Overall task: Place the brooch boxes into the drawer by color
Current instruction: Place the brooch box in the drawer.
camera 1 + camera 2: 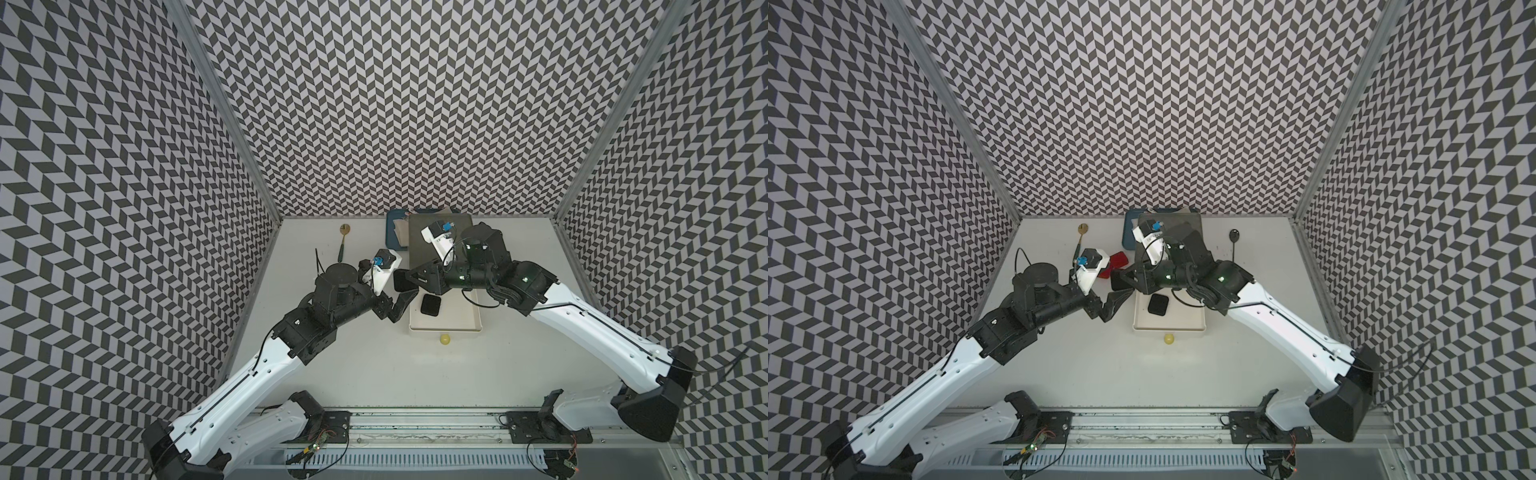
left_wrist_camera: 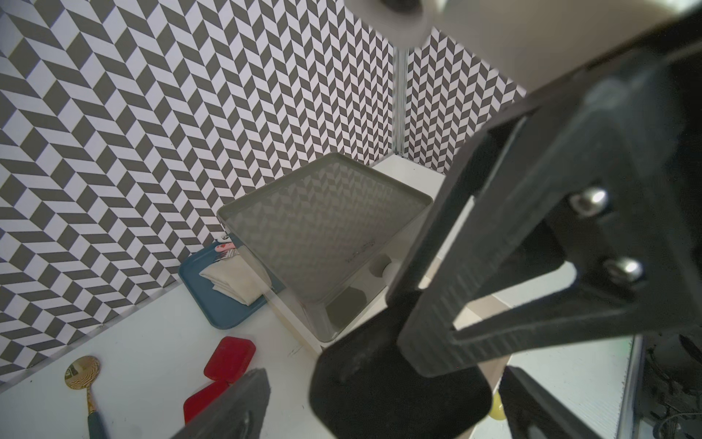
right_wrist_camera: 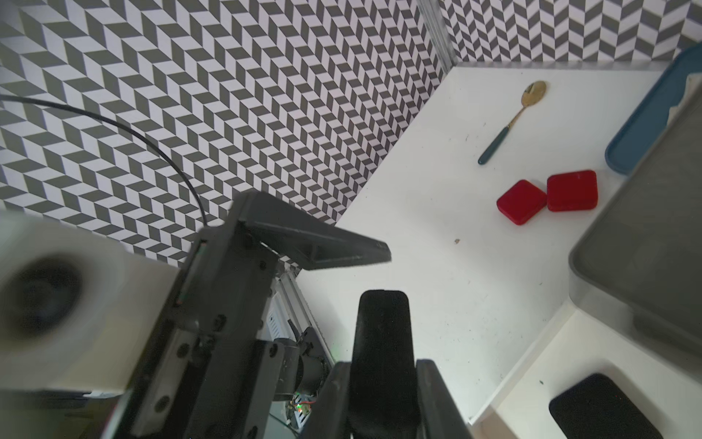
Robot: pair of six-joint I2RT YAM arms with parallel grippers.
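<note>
As the right end effector (image 3: pixel 384 380) clamps a black brooch box (image 3: pixel 381 323) beside the drawer chest (image 1: pixel 419 249), the left end effector (image 1: pixel 395 307) gapes wide and empty; a second black box (image 1: pixel 431 305) lies in the pulled-out white drawer (image 1: pixel 444 328); a red box (image 3: pixel 521 202) and its red twin (image 3: pixel 572 190) sit touching on the counter (image 1: pixel 374 374); no blue boxes show; most sorting apparently remains.

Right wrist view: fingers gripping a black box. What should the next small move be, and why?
Probably carry the held black box in the right gripper over the open white drawer and release it: a second black box already lies there, matching colour, and the left gripper stands open, so nothing else holds it.
</note>
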